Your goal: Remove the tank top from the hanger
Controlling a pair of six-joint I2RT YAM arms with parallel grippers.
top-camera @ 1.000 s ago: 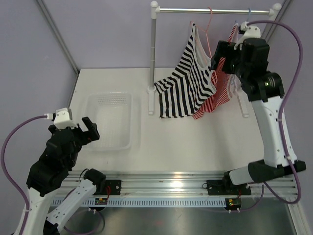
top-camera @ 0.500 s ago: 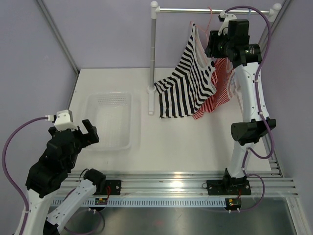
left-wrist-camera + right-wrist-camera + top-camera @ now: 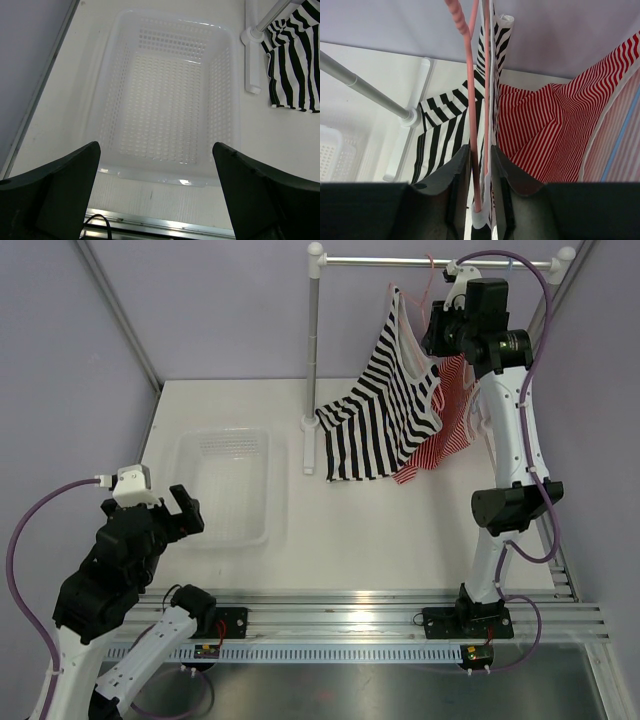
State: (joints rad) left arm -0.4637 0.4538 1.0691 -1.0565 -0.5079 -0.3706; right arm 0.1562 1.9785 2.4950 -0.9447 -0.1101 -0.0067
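The tank top (image 3: 380, 410), boldly striped in black and white, hangs from the pink hanger (image 3: 428, 290) on the rail. My right gripper (image 3: 432, 335) is raised to its right shoulder. In the right wrist view the right gripper (image 3: 480, 155) has closed narrowly around the hanger (image 3: 468, 75) wires and the white strap edge of the tank top (image 3: 440, 135). My left gripper (image 3: 185, 505) hovers wide open near the table's front left; in its wrist view the left gripper (image 3: 155, 146) holds nothing, and a corner of the tank top (image 3: 290, 65) shows.
A red-and-white striped top (image 3: 440, 440) hangs just right of the tank top on a pale blue hanger (image 3: 620, 145). The rail (image 3: 430, 262) stands on a white post (image 3: 312, 350). A clear perforated basket (image 3: 190, 440) sits at the left, ahead of the left gripper.
The right arm moved down and across to the hanger's shoulder, and its jaws narrowed from wide open onto the wire and strap. The left arm has hardly moved.
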